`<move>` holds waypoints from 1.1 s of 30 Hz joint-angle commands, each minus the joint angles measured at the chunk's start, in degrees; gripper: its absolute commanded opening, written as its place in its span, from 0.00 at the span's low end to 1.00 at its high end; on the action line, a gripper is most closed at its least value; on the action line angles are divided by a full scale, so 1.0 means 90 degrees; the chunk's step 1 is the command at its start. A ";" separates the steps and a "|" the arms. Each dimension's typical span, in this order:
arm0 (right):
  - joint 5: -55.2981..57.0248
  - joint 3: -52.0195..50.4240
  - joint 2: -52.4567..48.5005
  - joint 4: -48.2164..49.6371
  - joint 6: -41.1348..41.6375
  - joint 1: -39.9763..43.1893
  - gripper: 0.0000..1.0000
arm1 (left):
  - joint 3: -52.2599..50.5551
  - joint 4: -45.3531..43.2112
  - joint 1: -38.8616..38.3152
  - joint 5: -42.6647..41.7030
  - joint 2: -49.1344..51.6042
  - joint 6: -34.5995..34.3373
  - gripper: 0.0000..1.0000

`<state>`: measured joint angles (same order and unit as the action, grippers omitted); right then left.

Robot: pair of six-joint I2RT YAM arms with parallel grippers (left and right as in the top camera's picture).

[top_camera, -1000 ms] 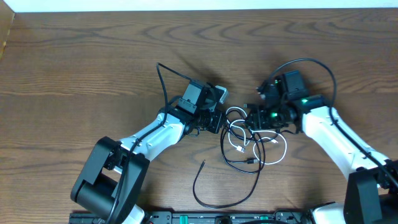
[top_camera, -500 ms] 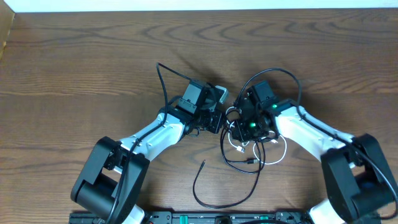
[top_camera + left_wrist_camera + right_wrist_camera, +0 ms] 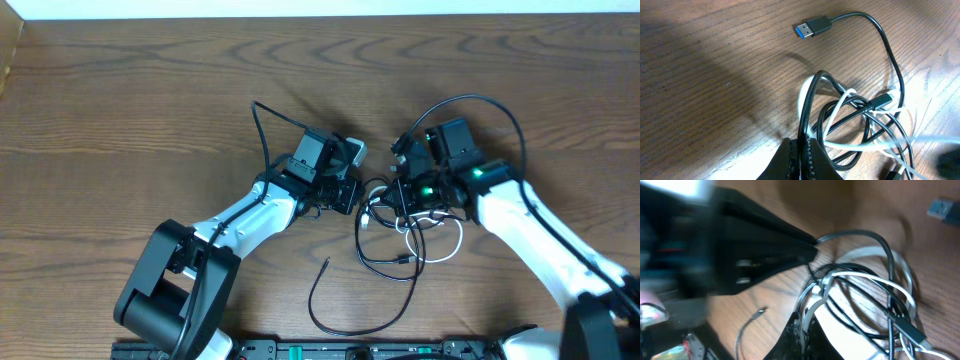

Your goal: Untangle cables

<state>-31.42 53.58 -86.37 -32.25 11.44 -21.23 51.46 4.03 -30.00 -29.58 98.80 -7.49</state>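
We are pinching the black cable point(image 3: 890, 60) in our left gripper point(image 3: 802, 150) and the white cable point(image 3: 865, 278) in our right gripper point(image 3: 802, 327); both are lying tangled together mid-table point(image 3: 150, 100) between the arms.

**Tangle Lay Between the Two Grippers**

The tangle point(image 3: 385, 225) of the two cables lay on the table point(image 3: 150, 100), in its near half. The left gripper point(image 3: 352, 196) met it on the left and the right gripper point(image 3: 398, 198) on the right. The long cable point(image 3: 312, 300) trailed out in front, curving leftward. The shorter cable point(image 3: 457, 240) looped out to the right. In the left wrist view, a plug end point(image 3: 812, 27) lay beyond the tangle.
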 commanded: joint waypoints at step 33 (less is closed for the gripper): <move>0.1457 0.0066 0.3963 -0.0107 -0.0374 0.0022 0.01 | 0.0148 0.0192 0.0049 0.1443 0.0039 -0.0423 0.07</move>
<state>-27.03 53.58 -52.53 -32.38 9.32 -21.23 51.46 5.61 -30.00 -17.63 98.80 -10.72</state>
